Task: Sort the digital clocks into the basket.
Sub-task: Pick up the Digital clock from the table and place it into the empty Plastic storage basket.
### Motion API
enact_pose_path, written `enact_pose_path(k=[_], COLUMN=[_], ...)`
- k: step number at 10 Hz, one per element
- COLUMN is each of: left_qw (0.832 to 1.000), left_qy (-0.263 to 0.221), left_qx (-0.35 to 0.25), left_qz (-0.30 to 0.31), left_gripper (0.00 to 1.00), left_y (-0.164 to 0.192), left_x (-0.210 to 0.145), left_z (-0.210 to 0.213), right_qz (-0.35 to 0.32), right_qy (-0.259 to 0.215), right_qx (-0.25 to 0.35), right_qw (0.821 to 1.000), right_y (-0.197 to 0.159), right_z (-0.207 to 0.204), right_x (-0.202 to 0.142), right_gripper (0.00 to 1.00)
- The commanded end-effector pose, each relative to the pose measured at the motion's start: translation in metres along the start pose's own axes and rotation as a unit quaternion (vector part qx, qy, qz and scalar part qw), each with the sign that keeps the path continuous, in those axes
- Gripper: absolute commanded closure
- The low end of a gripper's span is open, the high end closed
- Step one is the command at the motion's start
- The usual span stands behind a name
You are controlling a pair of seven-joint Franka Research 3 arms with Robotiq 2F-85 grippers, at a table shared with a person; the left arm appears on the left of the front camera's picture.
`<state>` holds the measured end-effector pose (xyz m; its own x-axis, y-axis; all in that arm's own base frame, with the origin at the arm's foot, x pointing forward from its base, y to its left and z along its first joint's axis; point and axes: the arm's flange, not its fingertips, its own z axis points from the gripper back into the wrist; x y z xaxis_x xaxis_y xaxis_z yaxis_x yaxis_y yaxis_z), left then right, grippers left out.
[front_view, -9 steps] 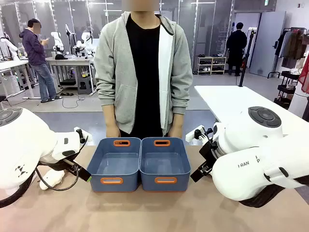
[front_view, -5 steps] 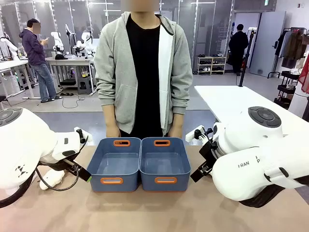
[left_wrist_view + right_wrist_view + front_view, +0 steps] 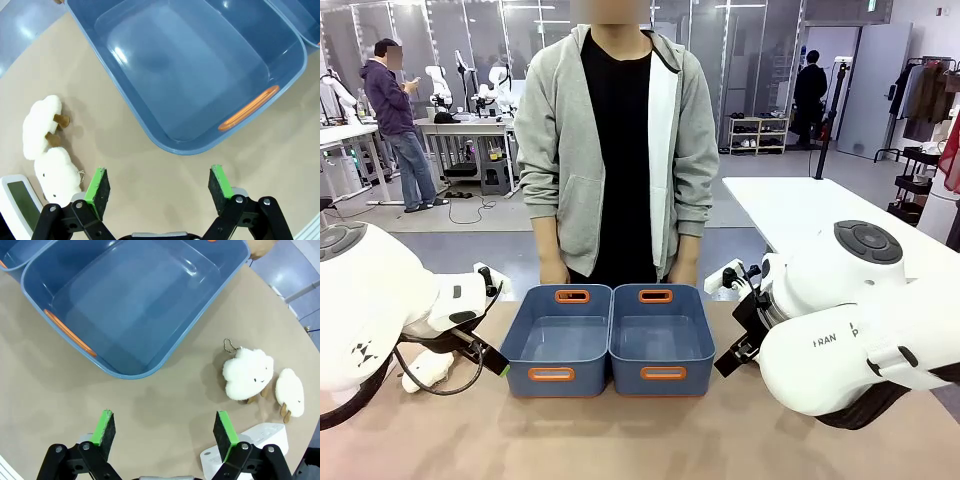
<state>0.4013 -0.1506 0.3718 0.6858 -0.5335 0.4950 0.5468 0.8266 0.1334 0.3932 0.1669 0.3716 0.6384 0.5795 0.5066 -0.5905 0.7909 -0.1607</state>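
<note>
Fingers point(image 3: 98, 192) spread wide above tan table point(image 3: 640, 430); workbenches point(image 3: 460, 128) behind person point(image 3: 617, 150)

1 white clock point(image 3: 15, 199) and another clock point(image 3: 264, 436) lie flat outside the blue basket point(image 3: 595, 379).

You can count two blue baskets point(image 3: 565, 340) point(image 3: 660, 340), two white clocks point(image 3: 17, 200) point(image 3: 265, 437), four fluffy sheep toys point(image 3: 42, 120) point(image 3: 57, 172) point(image 3: 248, 372) point(image 3: 290, 392) and one person point(image 3: 617, 150) in a grey jacket close by.

Both blue bins point(image 3: 582, 381) gape unobstructed; plush sheep point(image 3: 55, 172) crowd each digital clock point(image 3: 20, 202), perhaps touching it on the left.
</note>
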Motion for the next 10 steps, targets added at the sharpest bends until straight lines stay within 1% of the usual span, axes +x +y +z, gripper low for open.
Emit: enact_pose_path(k=[1, 2, 3, 4, 5, 6, 7, 8, 9, 10], left_qw=[0.999, 0.996, 0.991, 0.984, 0.978, 0.959, 0.938, 0.906, 0.87, 0.846], left_qy=[-0.001, 0.001, -0.015, -0.024, -0.03, -0.062, -0.067, -0.1, -0.17, -0.223], left_qx=[-0.036, -0.087, -0.132, -0.173, -0.201, -0.269, -0.33, -0.396, -0.442, -0.461], left_qz=[-0.016, 0.013, 0.031, 0.032, 0.045, 0.067, 0.081, 0.108, 0.134, 0.151], left_gripper=[0.0, 0.0, 0.0, 0.0, 0.0, 0.0, 0.0, 0.0, 0.0, 0.0], left_y=[0.005, 0.02, 0.032, 0.041, 0.052, 0.066, 0.079, 0.097, 0.118, 0.133], left_x=[0.016, 0.025, 0.028, 0.03, 0.029, 0.024, 0.01, -0.013, -0.045, -0.085], left_z=[0.019, 0.044, 0.066, 0.082, 0.094, 0.11, 0.119, 0.132, 0.147, 0.162], right_qz=[0.007, -0.002, -0.004, -0.005, -0.015, -0.047, -0.083, -0.125, -0.183, -0.224], right_qy=[-0.006, -0.005, -0.005, 0.003, 0.003, -0.006, -0.011, -0.019, -0.045, -0.075], right_qx=[0.001, 0.029, 0.067, 0.073, 0.097, 0.18, 0.237, 0.318, 0.38, 0.414], right_qw=[1.0, 1.0, 0.998, 0.997, 0.995, 0.983, 0.968, 0.94, 0.906, 0.879], right_y=[-0.007, -0.015, -0.019, -0.025, -0.033, -0.042, -0.058, -0.075, -0.099, -0.12], right_z=[0.029, 0.061, 0.08, 0.09, 0.1, 0.114, 0.126, 0.138, 0.151, 0.163], right_x=[0.019, 0.034, 0.043, 0.049, 0.053, 0.055, 0.05, 0.037, 0.014, -0.019], right_gripper=[0.0, 0.0, 0.0, 0.0, 0.0, 0.0, 0.0, 0.0, 0.0, 0.0])
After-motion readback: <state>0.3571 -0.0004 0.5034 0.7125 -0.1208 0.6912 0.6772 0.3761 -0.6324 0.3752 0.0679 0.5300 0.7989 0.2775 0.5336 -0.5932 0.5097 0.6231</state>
